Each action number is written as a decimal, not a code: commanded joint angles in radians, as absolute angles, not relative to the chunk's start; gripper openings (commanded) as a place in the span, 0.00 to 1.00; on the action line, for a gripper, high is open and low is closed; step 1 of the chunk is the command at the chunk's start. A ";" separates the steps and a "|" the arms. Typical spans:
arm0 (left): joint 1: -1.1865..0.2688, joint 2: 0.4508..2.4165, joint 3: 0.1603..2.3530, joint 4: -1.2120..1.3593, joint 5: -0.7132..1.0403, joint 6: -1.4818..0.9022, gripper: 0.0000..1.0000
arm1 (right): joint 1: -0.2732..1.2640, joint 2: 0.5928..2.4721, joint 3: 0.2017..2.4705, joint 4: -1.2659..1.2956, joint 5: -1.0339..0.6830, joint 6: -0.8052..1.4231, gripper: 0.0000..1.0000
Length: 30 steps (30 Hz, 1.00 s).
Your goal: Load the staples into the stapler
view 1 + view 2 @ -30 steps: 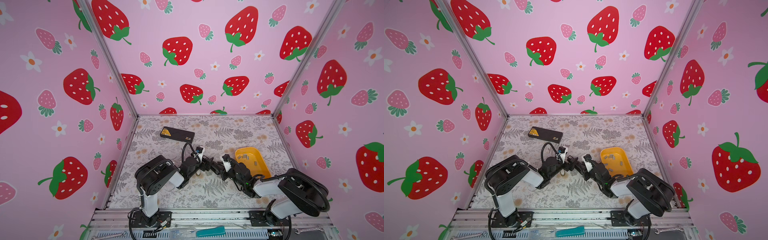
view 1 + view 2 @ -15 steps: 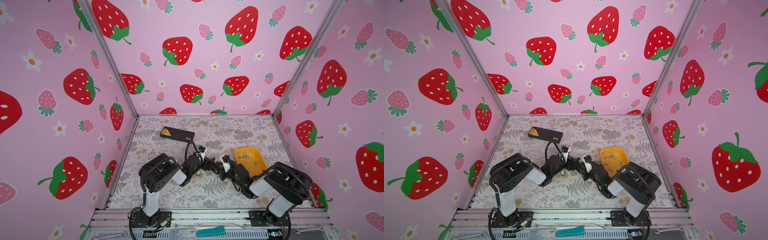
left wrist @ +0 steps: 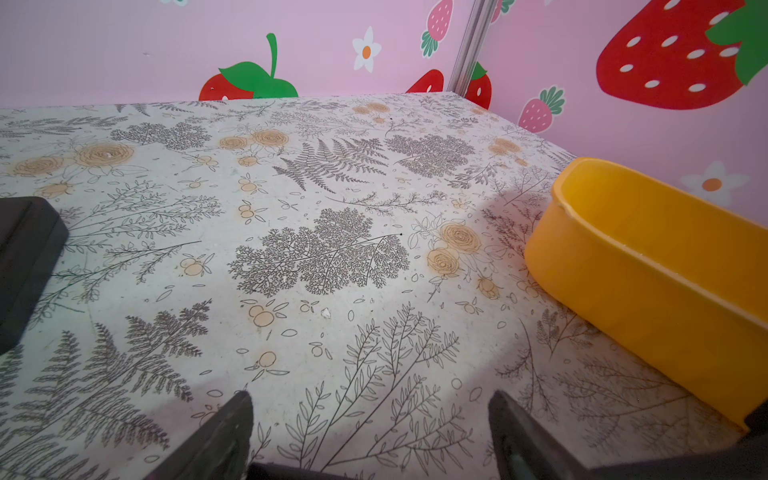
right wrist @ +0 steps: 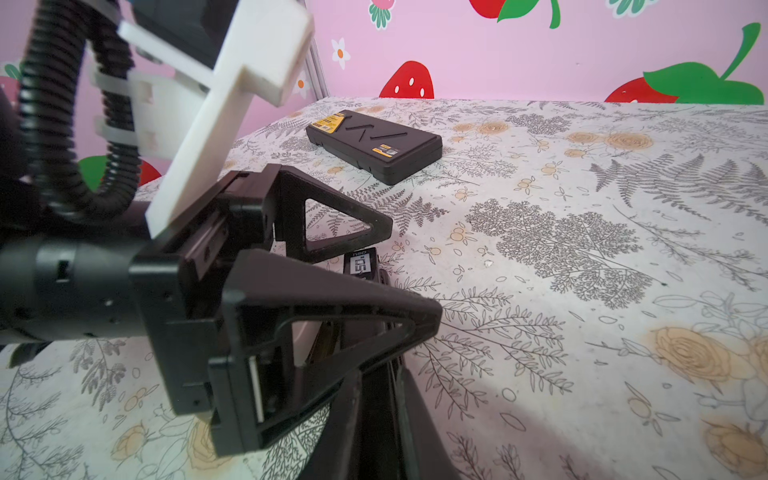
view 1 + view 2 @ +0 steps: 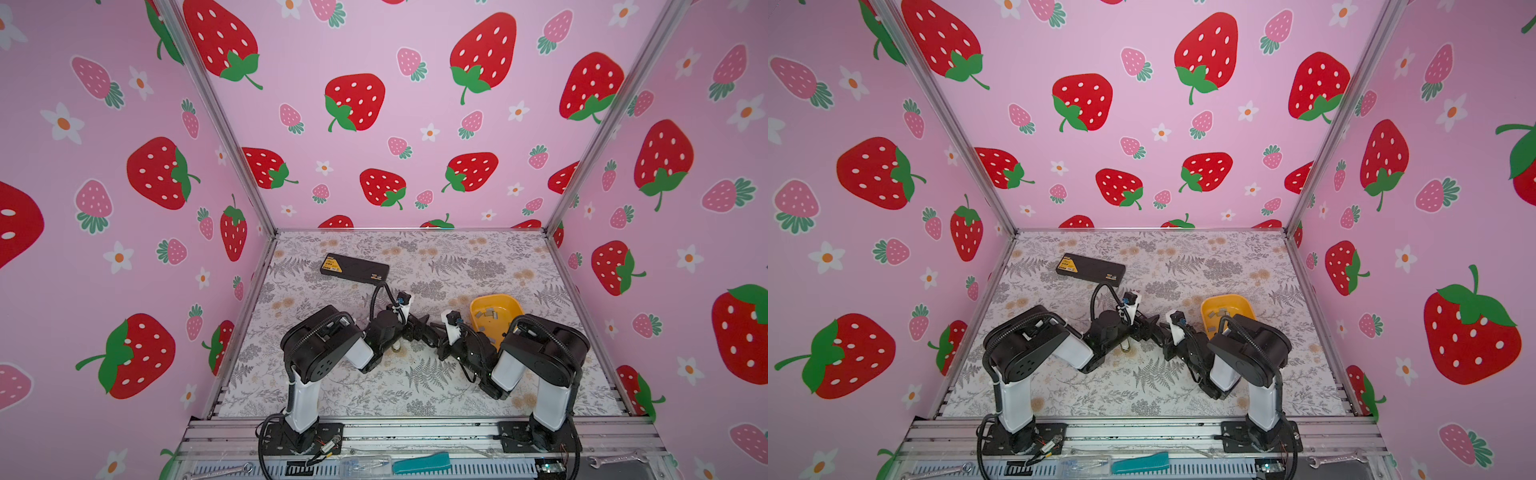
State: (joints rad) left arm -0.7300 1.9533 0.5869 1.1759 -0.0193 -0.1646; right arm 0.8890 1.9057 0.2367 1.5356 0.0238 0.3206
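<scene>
Inspecting your arms, you find both folded low, grippers meeting nose to nose at mid-surface [image 3: 332, 187]. Your left gripper [image 3: 370, 399] stands wide, its black triangular fingers either side of a slim black stapler [image 4: 361, 264]. Your right gripper [image 4: 384, 374] sits narrow at that stapler's near end, but I cannot tell whether it grips. The staples [image 5: 489, 312], small silver-grey metal strips, lie in the smooth yellow plastic tray [image 5: 494, 296] beside the right arm.

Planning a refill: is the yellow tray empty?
Not empty: several grey staples lie inside the yellow tray, in both top views.
</scene>
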 commanded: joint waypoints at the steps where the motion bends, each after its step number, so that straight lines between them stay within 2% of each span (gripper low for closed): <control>1: -0.733 1.972 0.594 1.143 -0.014 -0.148 0.89 | 0.894 1.997 0.169 1.470 -0.005 0.327 0.18; 5: -0.709 1.917 0.609 1.107 0.000 -0.177 0.90 | 0.894 1.781 0.226 1.222 0.045 0.340 0.21; 7: -0.688 1.871 0.614 1.072 0.003 -0.202 0.90 | 0.891 1.662 0.269 1.084 0.103 0.350 0.26; 10: -0.649 1.779 0.615 1.012 0.004 -0.241 0.90 | 0.887 1.483 0.358 0.846 0.217 0.365 0.40; 15: -0.590 1.589 0.608 0.900 -0.007 -0.291 0.90 | 0.867 1.224 0.437 0.629 0.389 0.406 0.61; 18: -0.580 1.454 0.622 0.796 -0.041 -0.280 0.92 | 0.853 1.092 0.503 0.440 0.578 0.485 0.72; 22: -0.582 1.323 0.767 0.397 -0.132 -0.171 0.90 | 0.833 0.977 0.498 0.471 0.786 0.412 1.00; 23: -0.580 1.287 0.810 0.284 -0.178 -0.154 0.89 | 0.817 0.971 0.513 0.473 0.818 0.346 0.99; 25: -0.567 1.204 0.809 0.218 -0.232 -0.132 0.88 | 0.767 0.985 0.552 0.455 0.832 0.234 0.99; 30: -0.469 0.947 0.544 0.453 -0.355 -0.026 0.88 | 0.532 1.000 0.540 0.435 0.769 0.112 0.99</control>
